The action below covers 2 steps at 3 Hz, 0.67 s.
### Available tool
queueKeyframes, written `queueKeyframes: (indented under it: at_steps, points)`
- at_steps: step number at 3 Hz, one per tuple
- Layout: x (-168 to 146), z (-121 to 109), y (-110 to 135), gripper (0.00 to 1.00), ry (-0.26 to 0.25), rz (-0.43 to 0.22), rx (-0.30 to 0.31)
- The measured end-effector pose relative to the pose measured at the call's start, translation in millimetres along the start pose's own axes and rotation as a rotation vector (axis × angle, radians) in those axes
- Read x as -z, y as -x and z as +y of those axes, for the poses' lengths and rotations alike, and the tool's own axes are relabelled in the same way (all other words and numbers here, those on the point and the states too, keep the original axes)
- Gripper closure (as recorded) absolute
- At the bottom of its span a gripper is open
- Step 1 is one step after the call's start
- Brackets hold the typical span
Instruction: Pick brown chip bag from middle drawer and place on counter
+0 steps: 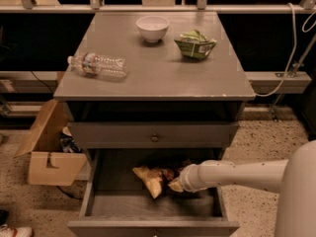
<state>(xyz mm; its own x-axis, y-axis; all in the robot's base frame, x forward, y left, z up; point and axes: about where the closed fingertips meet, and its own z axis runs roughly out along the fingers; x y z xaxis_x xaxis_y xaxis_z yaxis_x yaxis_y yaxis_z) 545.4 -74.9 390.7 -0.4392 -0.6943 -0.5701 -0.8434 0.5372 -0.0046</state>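
The brown chip bag point(149, 177) lies crumpled in the open middle drawer point(148, 207), toward its back centre, with dark brown and yellow-tan folds showing. My gripper point(175, 184) reaches in from the right at the end of the white arm point(237, 174). Its tip is at the bag's right end and touches it. The arm's end hides the grip itself. The counter point(153, 75) is the grey cabinet top above.
On the counter stand a white bowl point(152, 27), a small green bag point(195, 44) and a lying water bottle point(97, 64). The upper drawer point(154, 135) is closed. An open cardboard box point(47, 154) sits on the floor at the left.
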Motion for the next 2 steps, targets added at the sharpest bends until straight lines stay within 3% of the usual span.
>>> queueKeyframes:
  at_steps: [1, 2]
  points:
    - [13.8, -6.0, 13.1, 1.00, -0.010, -0.014, 0.009]
    - [57.7, 5.1, 41.3, 1.00, 0.037, -0.091, 0.034]
